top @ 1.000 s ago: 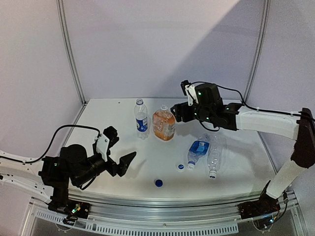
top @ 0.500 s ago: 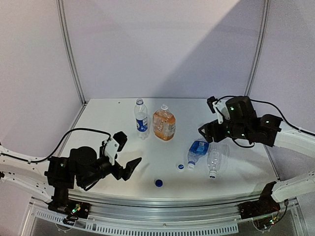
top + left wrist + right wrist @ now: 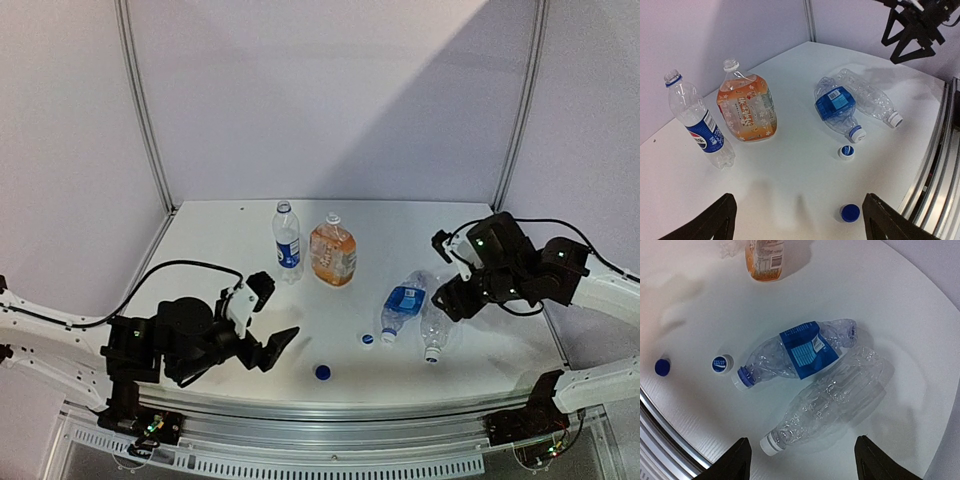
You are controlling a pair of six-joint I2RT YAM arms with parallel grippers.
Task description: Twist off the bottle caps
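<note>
A Pepsi bottle (image 3: 287, 238) and a squat orange bottle (image 3: 332, 252) stand upright at the back, both with bare mouths. A blue-labelled bottle (image 3: 800, 352) and a plain clear bottle (image 3: 830, 400) lie side by side; the plain one wears a white cap (image 3: 768, 445). Two loose caps lie on the table, a white one with a blue top (image 3: 721, 364) and a blue one (image 3: 849, 212). My right gripper (image 3: 800, 462) hangs open above the plain bottle, apart from it. My left gripper (image 3: 800, 225) is open over bare table, its right finger near the blue cap.
The white table (image 3: 230, 260) ends in a metal rail (image 3: 330, 410) along the front edge, close to the blue cap. Purple walls with metal posts (image 3: 140, 110) close off the back and sides. The right gripper (image 3: 910, 35) shows high in the left wrist view.
My right arm has swung from behind the orange bottle to the right and forward, over the two lying bottles. My left gripper has crept rightward. The bottles and caps have not moved.
</note>
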